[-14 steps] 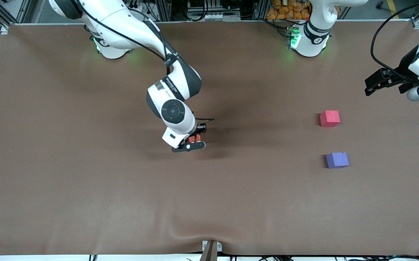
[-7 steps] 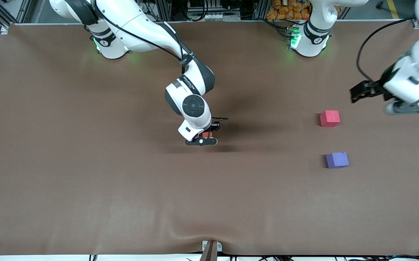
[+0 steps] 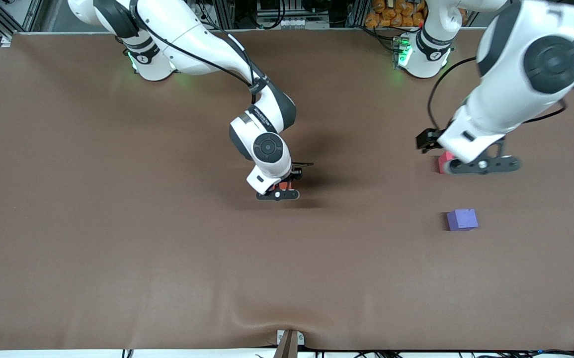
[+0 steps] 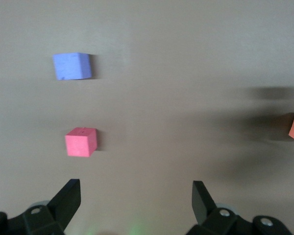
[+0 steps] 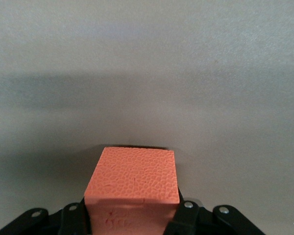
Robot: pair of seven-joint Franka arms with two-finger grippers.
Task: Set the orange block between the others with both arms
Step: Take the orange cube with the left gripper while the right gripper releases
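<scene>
Near the frame's centre, the right gripper (image 3: 281, 191) has carried the clamped orange block (image 3: 282, 187) rightward; the left gripper (image 3: 480, 161), fingers apart, has swung over the red-pink cube (image 3: 444, 161), ready to pick it up.

My arms (image 3: 207, 40) are white with black joint bands and black cables, and both my right gripper (image 3: 279, 191) and left gripper (image 4: 134, 205) are black. The orange block (image 5: 132, 183) is matte orange with a fine pebbled texture, one cube (image 4: 81, 142) is red-pink, the other cube (image 3: 462, 219) purple-blue. The desk (image 3: 118, 223) is plain brown.
</scene>
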